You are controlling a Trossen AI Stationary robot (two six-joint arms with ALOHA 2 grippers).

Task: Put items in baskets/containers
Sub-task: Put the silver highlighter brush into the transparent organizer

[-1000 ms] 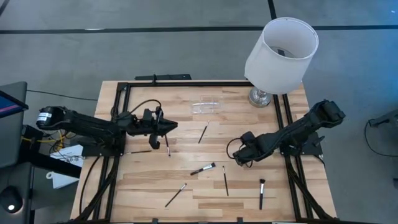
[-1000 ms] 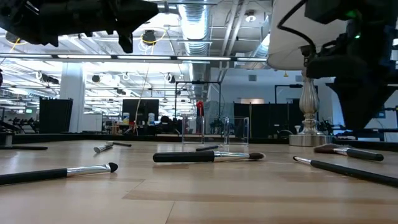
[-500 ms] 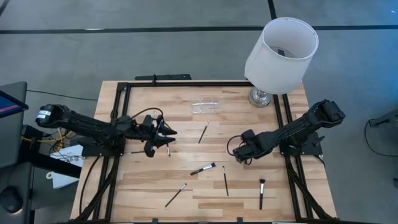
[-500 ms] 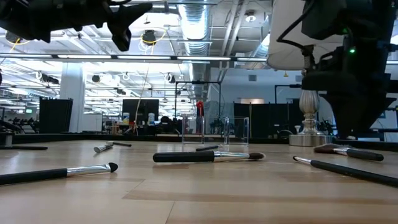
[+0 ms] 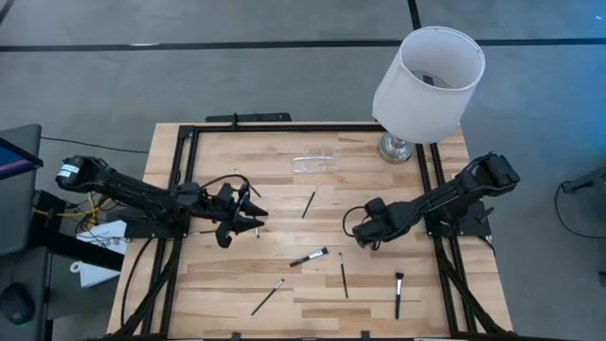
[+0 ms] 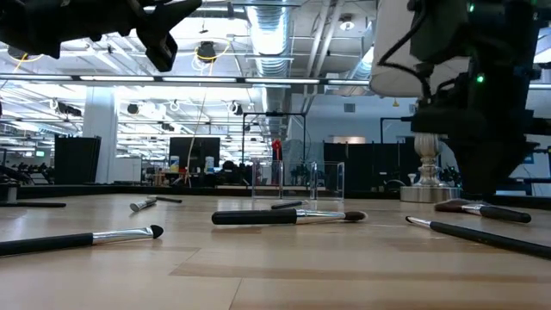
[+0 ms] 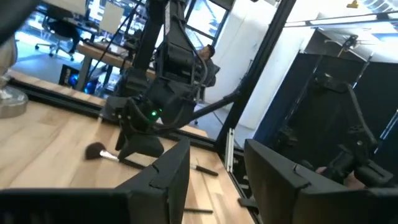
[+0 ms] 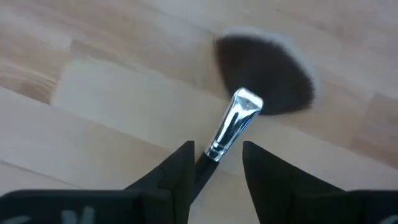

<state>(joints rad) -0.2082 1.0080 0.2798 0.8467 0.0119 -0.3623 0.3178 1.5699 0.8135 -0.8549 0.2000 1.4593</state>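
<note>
From above I see the counter (image 5: 218, 284) with the white lamp (image 5: 428, 73) at its far right corner. My clear organizer (image 5: 313, 162) sits near the far edge; brushes lie scattered nearer. My left gripper (image 5: 254, 216) hovers over the counter's left side, jaws apart and empty. My right gripper (image 8: 214, 163) straddles a fan brush (image 8: 249, 102), fingers apart around its handle.

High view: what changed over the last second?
The left hand swung from near the table's middle back toward the near edge, over the brush there, fingers apart and empty. The right hand shifted slightly, straddling a fan brush. The loose brushes, clear organizer and lamp stayed put.
</note>
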